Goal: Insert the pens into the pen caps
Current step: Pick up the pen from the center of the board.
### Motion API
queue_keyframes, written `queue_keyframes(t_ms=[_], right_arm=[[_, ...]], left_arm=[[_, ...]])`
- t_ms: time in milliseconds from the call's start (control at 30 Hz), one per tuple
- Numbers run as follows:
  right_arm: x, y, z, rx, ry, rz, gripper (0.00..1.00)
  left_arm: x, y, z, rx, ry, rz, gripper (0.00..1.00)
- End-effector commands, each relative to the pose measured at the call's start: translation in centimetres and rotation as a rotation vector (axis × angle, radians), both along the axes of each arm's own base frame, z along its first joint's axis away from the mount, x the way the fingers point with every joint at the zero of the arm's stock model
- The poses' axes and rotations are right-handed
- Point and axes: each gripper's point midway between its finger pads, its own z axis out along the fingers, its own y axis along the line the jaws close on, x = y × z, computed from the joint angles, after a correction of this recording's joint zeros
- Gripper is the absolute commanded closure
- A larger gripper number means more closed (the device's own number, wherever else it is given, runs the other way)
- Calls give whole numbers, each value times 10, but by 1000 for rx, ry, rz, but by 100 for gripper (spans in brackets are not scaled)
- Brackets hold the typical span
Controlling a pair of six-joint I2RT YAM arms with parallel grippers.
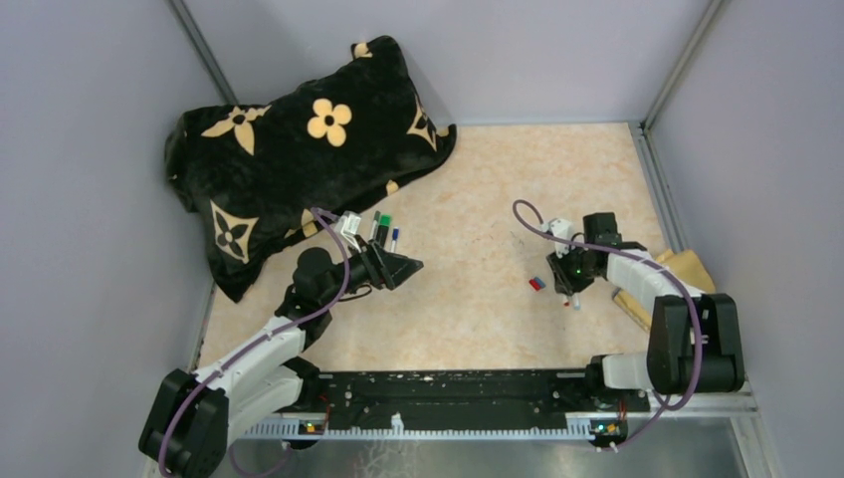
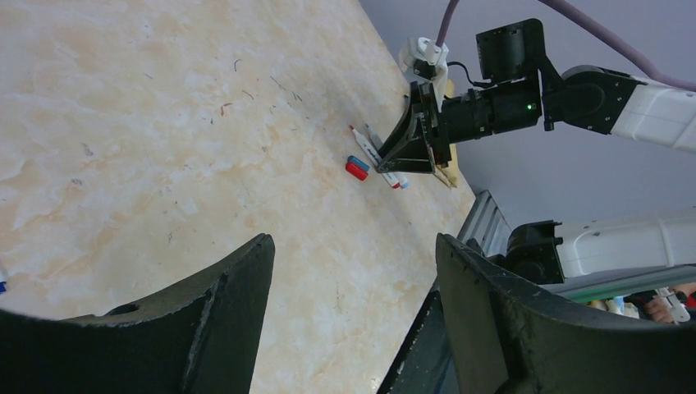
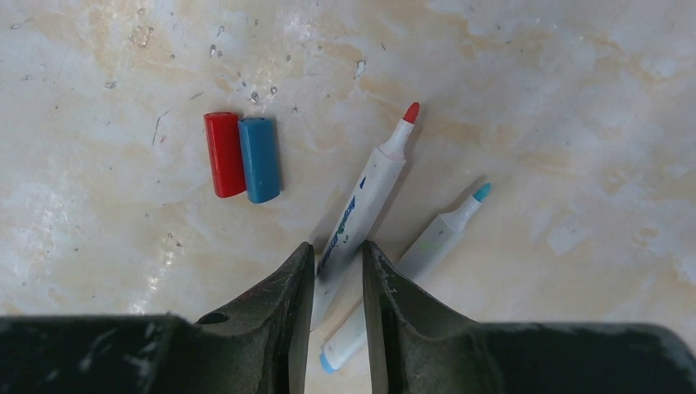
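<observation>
I take the black flowered cushion (image 1: 299,149) as my mark; it sprawls over the far left corner of the table (image 1: 478,179), and the bare top spreading right from it is my open room; grey walls close in the other sides, and a folded yellow cloth lies at the edge farthest from the cushion. The left gripper (image 1: 403,266) hovers just beside the cushion's near edge, jaws wide apart with nothing between them; a few other pens (image 1: 384,224) with green and blue ends lie between it and the cushion. The right gripper (image 3: 338,250) is well apart from the cushion, across the open middle; its jaws are drawn close onto the barrel of the red-tipped pen (image 3: 365,193), which fills the gap between them. A blue-tipped pen (image 3: 435,238) lies just beside it on the side away from the cushion; the red cap (image 3: 223,154) and blue cap (image 3: 258,158) lie touching side by side on the cushion side. I judge the pen light, stiff and slick, likely to roll or pivot; mid-barrel is the place, leaving the tip free. The caps are tiny and would skid if pushed, so the left jaws should pinch the red one across its sides.
</observation>
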Motion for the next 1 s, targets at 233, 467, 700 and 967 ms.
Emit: queue_keyframes(t_ms=[233, 467, 700, 967], right_arm=[[-5, 12, -12, -40, 59, 55, 84], [-17, 34, -9, 53, 105, 117, 94], [-38, 76, -11, 100, 170, 316, 97], [-13, 65, -10, -22, 82, 253, 99]], left_arm=[[-13, -10, 9, -84, 3, -96, 22], [-17, -15, 7, -118, 32, -132, 20], [-16, -17, 10, -121, 30, -139, 20], [-16, -19, 8, -137, 46, -149, 21]])
